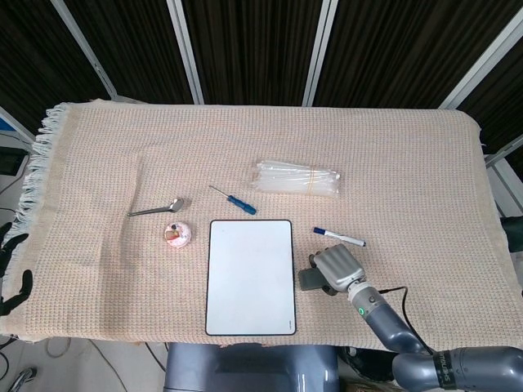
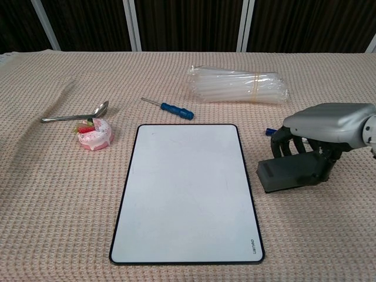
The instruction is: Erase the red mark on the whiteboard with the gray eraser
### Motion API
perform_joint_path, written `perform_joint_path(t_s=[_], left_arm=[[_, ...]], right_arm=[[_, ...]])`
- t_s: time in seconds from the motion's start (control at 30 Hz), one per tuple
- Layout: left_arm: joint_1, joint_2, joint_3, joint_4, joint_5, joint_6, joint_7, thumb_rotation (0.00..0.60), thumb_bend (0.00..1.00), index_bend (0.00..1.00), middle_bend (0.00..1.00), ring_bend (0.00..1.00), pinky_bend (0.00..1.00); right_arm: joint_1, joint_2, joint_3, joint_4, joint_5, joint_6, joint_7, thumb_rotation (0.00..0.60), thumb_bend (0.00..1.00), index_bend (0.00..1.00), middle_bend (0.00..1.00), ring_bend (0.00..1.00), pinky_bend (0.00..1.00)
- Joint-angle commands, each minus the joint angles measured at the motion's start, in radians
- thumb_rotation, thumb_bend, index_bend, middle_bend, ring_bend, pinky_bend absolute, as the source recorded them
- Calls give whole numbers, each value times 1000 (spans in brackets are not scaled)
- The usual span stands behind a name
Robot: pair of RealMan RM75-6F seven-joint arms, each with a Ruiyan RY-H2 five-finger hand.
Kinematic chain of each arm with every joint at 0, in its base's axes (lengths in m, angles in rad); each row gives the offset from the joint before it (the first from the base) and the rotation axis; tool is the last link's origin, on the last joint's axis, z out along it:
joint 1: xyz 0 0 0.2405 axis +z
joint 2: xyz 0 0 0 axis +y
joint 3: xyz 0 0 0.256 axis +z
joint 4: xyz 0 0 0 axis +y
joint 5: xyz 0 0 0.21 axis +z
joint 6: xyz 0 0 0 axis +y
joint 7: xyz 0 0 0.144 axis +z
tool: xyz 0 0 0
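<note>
The whiteboard lies flat at the table's front middle; its white face shows no red mark. My right hand grips the gray eraser just right of the board's right edge, off the board and low over the cloth. Whether the eraser touches the cloth is unclear. Of my left hand only dark fingers show at the far left edge of the head view, beside the table.
A blue-capped marker lies behind my right hand. A blue-handled screwdriver, a spoon and a pink round object lie left of and behind the board. A clear plastic bundle sits further back.
</note>
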Motion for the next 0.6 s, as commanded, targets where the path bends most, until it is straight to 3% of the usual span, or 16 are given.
perform_joint_path(t_s=[0.03,0.33,0.43,0.5,0.6], left_arm=[[0,-1,0,1,0,1,1,600,490,174,8,0,43],[-1,-4,0,2,-3,-4,8,600,490,174,8,0,43],[-1,-5,0,2,-3,-4,11,600,490,174,8,0,43],[-1,-5,0,1,-4,-3,11,600,490,174,8,0,43],[-1,-4,-1,1,-6,-3,11,600,490,174,8,0,43]], right_arm=[[-25,23,-5,27,-6,2,46,600,440,524,482,470,518],[-71,20,11,132,-25,0,139,600,433,524,476,468,518],[-82,6,14,164,-29,2,150,600,370,507,442,441,511],[-84,4,14,176,-26,-10,154,600,287,438,377,389,496],[-85,9,15,179,-25,-29,160,600,145,238,241,279,441]])
